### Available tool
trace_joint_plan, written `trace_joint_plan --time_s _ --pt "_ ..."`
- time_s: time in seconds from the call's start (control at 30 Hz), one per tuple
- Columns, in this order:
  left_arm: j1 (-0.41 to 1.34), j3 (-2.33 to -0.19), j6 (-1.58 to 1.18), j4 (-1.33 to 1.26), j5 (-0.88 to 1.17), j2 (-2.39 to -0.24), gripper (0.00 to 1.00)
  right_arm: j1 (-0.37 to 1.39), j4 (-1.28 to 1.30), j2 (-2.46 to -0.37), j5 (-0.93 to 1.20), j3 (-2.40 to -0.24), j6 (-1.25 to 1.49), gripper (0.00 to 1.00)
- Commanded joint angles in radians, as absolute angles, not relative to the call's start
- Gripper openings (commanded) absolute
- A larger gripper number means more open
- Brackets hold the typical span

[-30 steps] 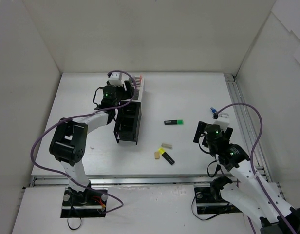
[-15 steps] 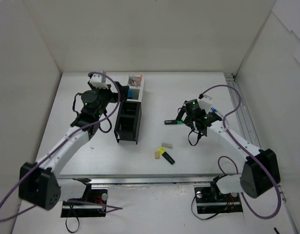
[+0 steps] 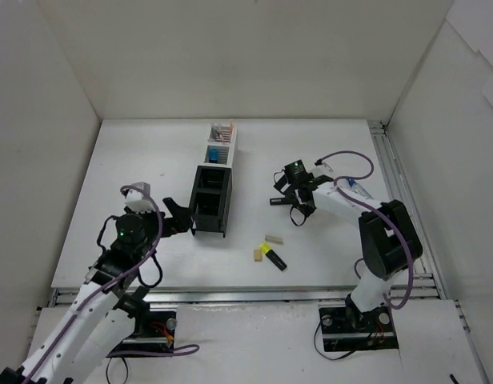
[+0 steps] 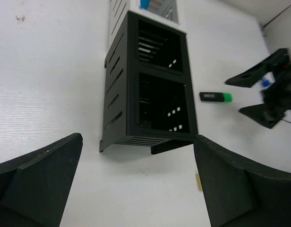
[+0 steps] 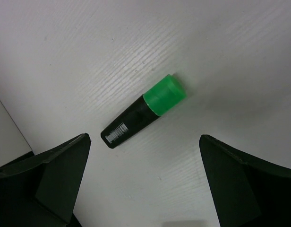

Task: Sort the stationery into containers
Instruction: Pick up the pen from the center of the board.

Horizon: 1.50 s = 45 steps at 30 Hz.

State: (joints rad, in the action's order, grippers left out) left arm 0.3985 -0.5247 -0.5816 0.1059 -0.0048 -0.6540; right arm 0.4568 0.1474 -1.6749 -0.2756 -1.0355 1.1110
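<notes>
Two jaws of your right pincer (image 5: 145,189) stand wide apart, gripping nothing, poised over short black highlighter with green cap (image 5: 143,111) lying flat on white tabletop (image 5: 221,56). Expect light, rigid, smooth plastic; round barrel may roll or slip. Take black barrel mid-length, across its width; it lies askew to closing line, so turn wrist first. Your left pincer (image 4: 141,189) also agape, empty, facing black open-frame box (image 4: 155,94).
</notes>
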Motion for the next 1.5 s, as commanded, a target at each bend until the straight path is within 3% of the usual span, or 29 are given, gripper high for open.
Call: trace_joint_plan --time_s 0.0,0.27,0.37,0.47,0.73,0.97,1.1,1.23,1.47 --pt "0.408 -0.545 -0.650 0.178 -0.043 -0.499 0.99 0.451 0.106 -1.738 -0.318 -1.120 1.201 0.97" --pt "0.408 -0.528 -0.701 0.354 -0.071 -0.376 0.99 0.431 0.107 -1.836 -0.324 -1.158 1.247 0.83" --pt "0.408 -0.515 -0.706 0.379 -0.077 -0.376 0.99 0.428 0.112 -1.844 -0.368 -1.166 1.236 0.73" --pt "0.408 -0.511 -0.701 0.402 -0.083 -0.367 1.00 0.433 0.123 -1.870 -0.393 -1.177 1.216 0.56" --pt "0.408 -0.497 -0.710 0.437 -0.149 -0.255 0.99 0.452 0.178 -1.960 -0.422 -1.247 1.154 0.38" --pt "0.408 -0.489 -0.733 0.471 -0.196 -0.207 1.00 0.491 0.186 -1.956 -0.520 -1.351 0.911 0.00" --pt "0.408 -0.477 -0.739 0.465 -0.190 -0.213 1.00 0.552 -0.048 -1.879 -0.551 -1.393 0.581 0.00" --pt "0.408 -0.477 -0.739 0.456 -0.198 -0.245 1.00 0.623 -0.308 -1.795 -0.404 -1.403 0.364 0.00" --pt "0.408 -0.515 -0.732 0.477 -0.206 -0.294 1.00 0.702 -0.619 -1.888 -0.201 -1.540 -0.034 0.00"
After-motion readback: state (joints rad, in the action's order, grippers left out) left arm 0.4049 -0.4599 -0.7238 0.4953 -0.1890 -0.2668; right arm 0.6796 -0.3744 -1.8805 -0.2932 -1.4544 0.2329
